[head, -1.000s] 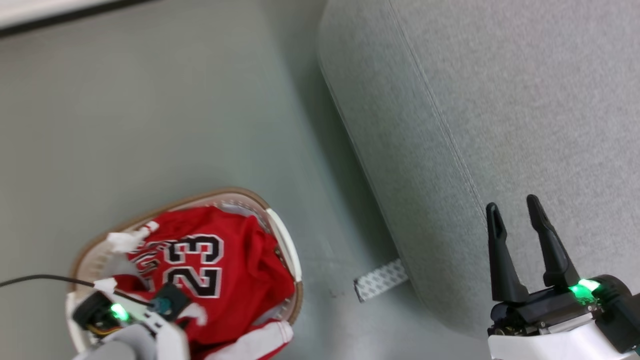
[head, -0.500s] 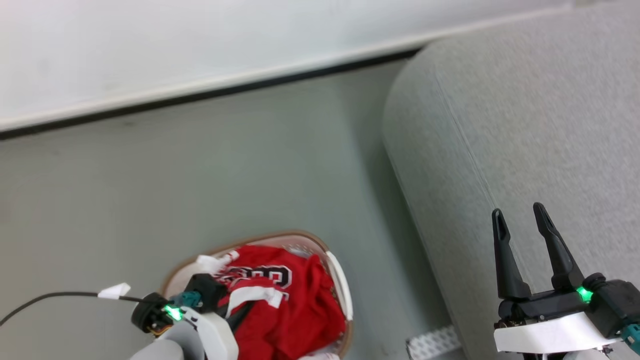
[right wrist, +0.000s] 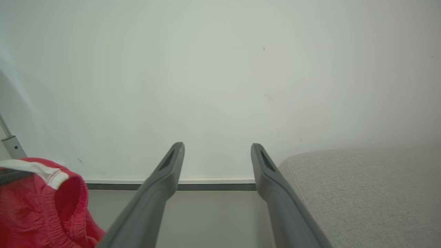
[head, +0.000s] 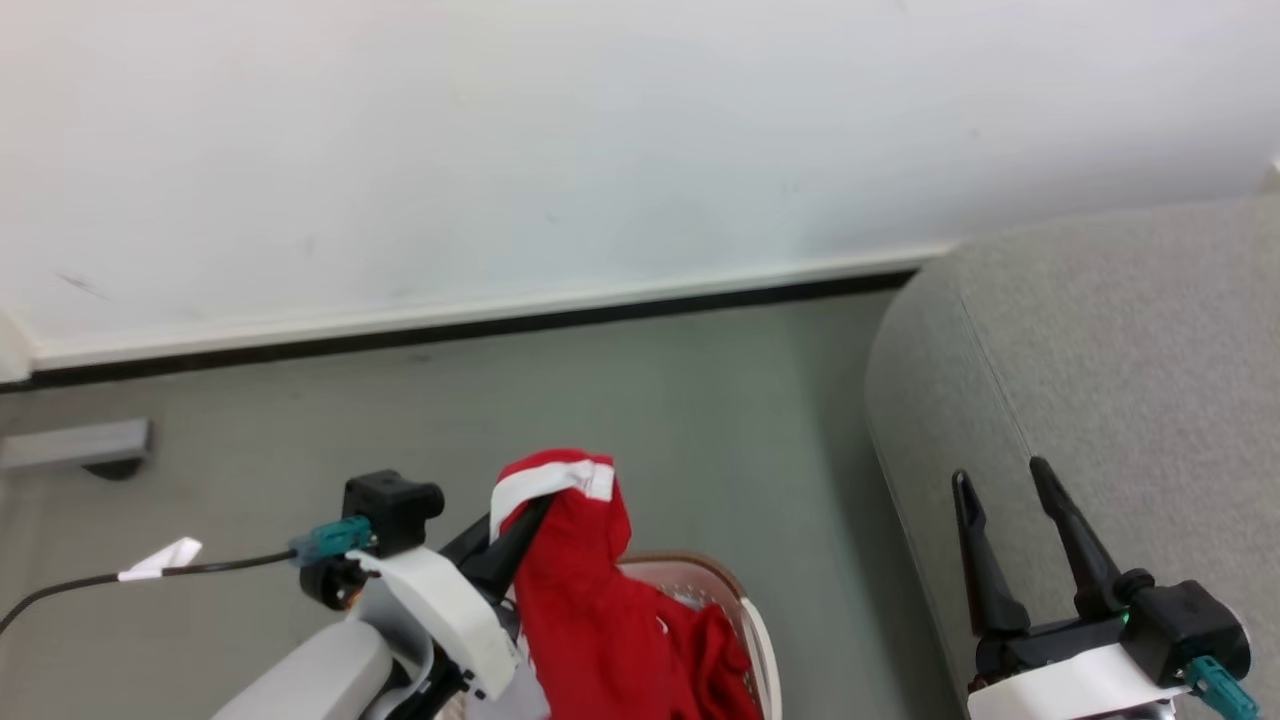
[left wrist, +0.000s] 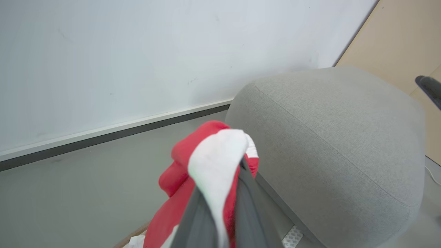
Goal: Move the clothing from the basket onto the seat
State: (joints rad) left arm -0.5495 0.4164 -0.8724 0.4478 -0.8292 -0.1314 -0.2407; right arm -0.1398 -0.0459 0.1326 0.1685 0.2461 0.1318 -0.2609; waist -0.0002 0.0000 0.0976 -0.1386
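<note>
A white wall [head: 600, 150] and a grey-green floor [head: 650, 400] lie ahead of me, and the large light-grey fabric seat [head: 1100, 350] with a stitched seam stands on my right. The oval white plastic basket [head: 737, 590] with a brown rim sits on the floor near the seat, apart from it. My left claw [head: 540, 505] is clamped on a red garment [head: 590, 620] with white trim, held above the basket, its lower folds hanging into it, clear of the seat. My right claw [head: 999, 472] hovers over the seat's edge, fingers apart, holding nothing
</note>
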